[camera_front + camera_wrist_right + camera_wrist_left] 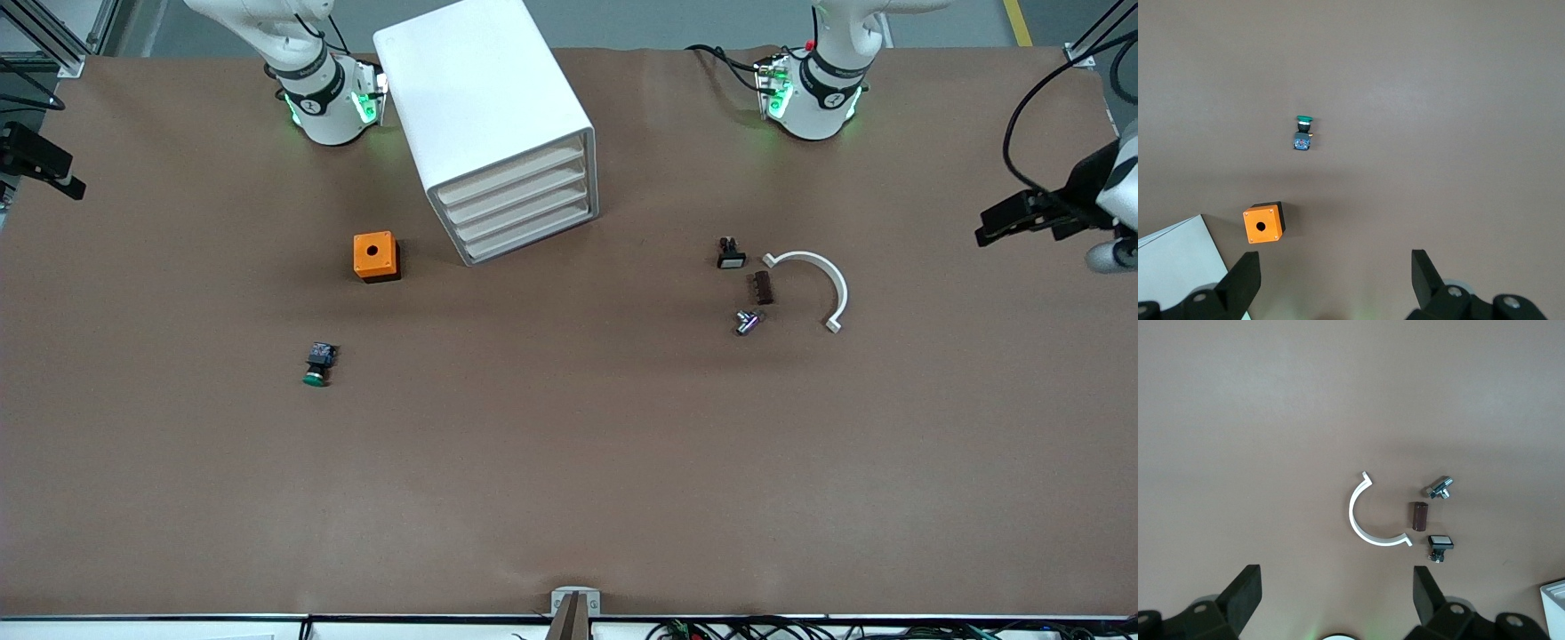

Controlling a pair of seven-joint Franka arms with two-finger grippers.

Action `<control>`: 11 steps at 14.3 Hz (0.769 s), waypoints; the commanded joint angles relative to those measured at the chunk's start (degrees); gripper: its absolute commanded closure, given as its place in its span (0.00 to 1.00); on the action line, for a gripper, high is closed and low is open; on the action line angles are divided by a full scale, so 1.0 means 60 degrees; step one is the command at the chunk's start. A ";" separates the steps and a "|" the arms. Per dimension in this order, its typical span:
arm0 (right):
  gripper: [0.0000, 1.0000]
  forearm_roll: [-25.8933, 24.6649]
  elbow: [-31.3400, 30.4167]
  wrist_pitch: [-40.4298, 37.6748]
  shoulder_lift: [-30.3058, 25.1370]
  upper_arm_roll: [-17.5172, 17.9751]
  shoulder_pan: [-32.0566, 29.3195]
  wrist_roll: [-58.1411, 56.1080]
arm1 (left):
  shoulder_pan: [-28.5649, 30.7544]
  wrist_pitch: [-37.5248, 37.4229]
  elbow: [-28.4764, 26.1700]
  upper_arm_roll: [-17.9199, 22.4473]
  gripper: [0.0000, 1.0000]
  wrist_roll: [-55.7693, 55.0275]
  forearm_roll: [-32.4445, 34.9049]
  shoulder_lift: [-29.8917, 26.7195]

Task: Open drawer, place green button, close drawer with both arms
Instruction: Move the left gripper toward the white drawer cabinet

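Both arms are up high: the left gripper [1333, 600] is hanging spread wide and holding nothing, and the right gripper [1333, 283] is doing the same. The button [318, 364] is lying on its side on the brown table [569, 462], toward the right arm's end, nearer the front edge than the orange box [375, 256]. The drawer [535, 237] is sitting flush in the cabinet [484, 116] by the robots' edge.

The brown worktop [569, 462] carries a white four-drawer cabinet [480, 107] standing between the two arm bases, all drawers shut. Beside it, toward the right arm's end, sits an orange box [376, 256] with a round hole; nearer the front camera lies the green-capped button [317, 364] on its side. Toward the left arm's end lie a white-capped black button [731, 254], a dark brown block [762, 287], a small metal part [748, 322], perhaps a fitting, and a white curved bracket [813, 283].
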 commanded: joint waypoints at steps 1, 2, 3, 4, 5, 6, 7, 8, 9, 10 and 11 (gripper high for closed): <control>0.00 -0.0090 -0.0117 0.0026 -0.0184 0.0106 -0.0191 -0.0126 | -0.0090 -0.0004 0.0226 -0.0062 0.00 -0.0083 0.0045 0.0704; 0.00 -0.0090 -0.0102 -0.0003 -0.0169 0.0106 -0.0191 -0.0126 | -0.0206 0.0099 0.0226 -0.0077 0.00 -0.0185 -0.0086 0.0939; 0.00 -0.0090 -0.0088 -0.0032 -0.0155 0.0106 -0.0205 -0.0111 | -0.0294 0.0230 0.0226 -0.0077 0.00 -0.0491 -0.0363 0.1216; 0.00 -0.0090 -0.0029 -0.0033 -0.0096 0.0106 -0.0220 -0.0126 | -0.0368 0.0464 0.0226 -0.0091 0.00 -0.0668 -0.0453 0.1524; 0.00 -0.0090 0.0145 -0.0091 0.0006 0.0106 -0.0235 -0.0126 | -0.0572 0.0611 0.0241 -0.0106 0.00 -0.0771 -0.0468 0.1730; 0.00 -0.0090 0.0190 -0.0178 0.0007 0.0106 -0.0249 -0.0126 | -0.0617 0.0714 0.0241 -0.0121 0.00 -0.0830 -0.0497 0.1862; 0.00 -0.0076 0.0191 -0.0194 0.0021 0.0106 -0.0264 -0.0111 | -0.0647 0.0860 0.0241 -0.0135 0.00 -0.1019 -0.0642 0.2125; 0.00 -0.0090 0.0191 -0.0194 0.0021 0.0106 -0.0250 -0.0097 | -0.0806 0.1035 0.0241 -0.0135 0.00 -0.1384 -0.0919 0.2417; 0.00 -0.0090 0.0191 -0.0179 0.0036 0.0106 -0.0249 -0.0097 | -0.0982 0.1211 0.0241 -0.0121 0.00 -0.1967 -0.1270 0.2667; 0.00 -0.0076 0.0191 -0.0194 0.0021 0.0106 -0.0278 -0.0082 | -0.1056 0.1300 0.0241 -0.0135 0.00 -0.2510 -0.1520 0.2887; 0.00 -0.0076 0.0176 -0.0194 0.0021 0.0106 -0.0279 -0.0097 | -0.1246 0.1388 0.0241 -0.0135 0.00 -0.2994 -0.1697 0.3005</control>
